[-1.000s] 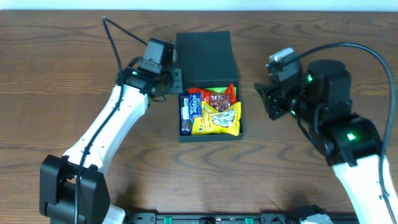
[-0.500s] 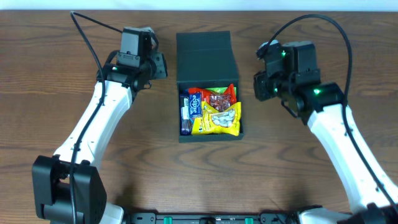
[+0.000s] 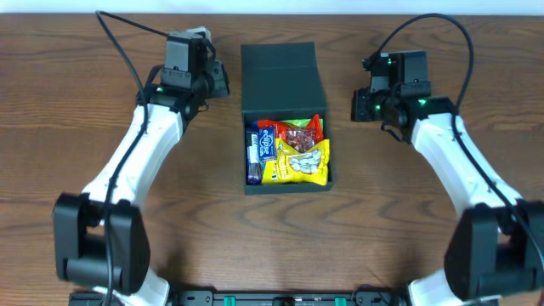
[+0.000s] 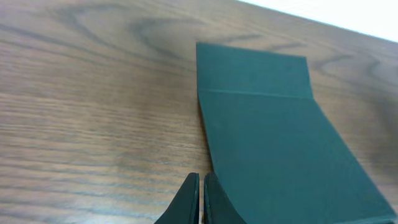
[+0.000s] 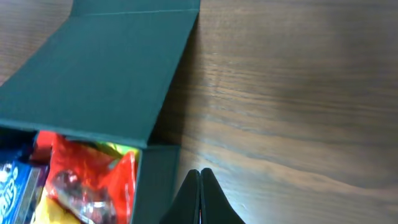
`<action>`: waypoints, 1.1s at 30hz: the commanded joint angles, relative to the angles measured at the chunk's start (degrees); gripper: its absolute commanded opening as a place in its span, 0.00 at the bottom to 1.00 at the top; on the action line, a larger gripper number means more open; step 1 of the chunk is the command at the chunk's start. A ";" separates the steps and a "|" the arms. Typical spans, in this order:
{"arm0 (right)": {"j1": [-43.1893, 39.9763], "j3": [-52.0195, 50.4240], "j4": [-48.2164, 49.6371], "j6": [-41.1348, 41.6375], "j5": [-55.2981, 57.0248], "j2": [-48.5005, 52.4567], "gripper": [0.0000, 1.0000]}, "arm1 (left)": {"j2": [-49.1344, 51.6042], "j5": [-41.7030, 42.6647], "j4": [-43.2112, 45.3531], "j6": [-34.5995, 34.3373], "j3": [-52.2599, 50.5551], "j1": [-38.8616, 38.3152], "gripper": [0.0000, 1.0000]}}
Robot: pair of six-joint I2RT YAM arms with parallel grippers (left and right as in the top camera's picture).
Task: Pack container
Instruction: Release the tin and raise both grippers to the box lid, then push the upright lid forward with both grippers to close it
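Note:
The dark green container (image 3: 287, 188) sits mid-table with its flap lid (image 3: 283, 76) open and leaning toward the far side. Inside lie a yellow packet (image 3: 299, 164), a red packet (image 3: 297, 132) and a blue packet (image 3: 267, 142). My left gripper (image 3: 223, 85) is shut and empty, just left of the lid; in the left wrist view its tips (image 4: 200, 186) hang beside the lid (image 4: 273, 137). My right gripper (image 3: 355, 109) is shut and empty, right of the box; in the right wrist view its tips (image 5: 200, 186) are next to the box's wall (image 5: 157, 180).
Bare wood tabletop (image 3: 408, 221) surrounds the box on all sides. The table's far edge (image 3: 340, 14) runs close behind the lid. Arm cables (image 3: 127, 42) arc over both far corners.
The left arm has swung outward and toward the far side. The left gripper pulled away from the box's left wall. The right gripper came down beside the lid. The box and packets have not moved.

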 commanded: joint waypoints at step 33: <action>-3.39 2.40 23.28 18.47 -17.57 20.98 0.01 | 31.43 19.19 -8.46 -9.20 24.09 5.57 0.06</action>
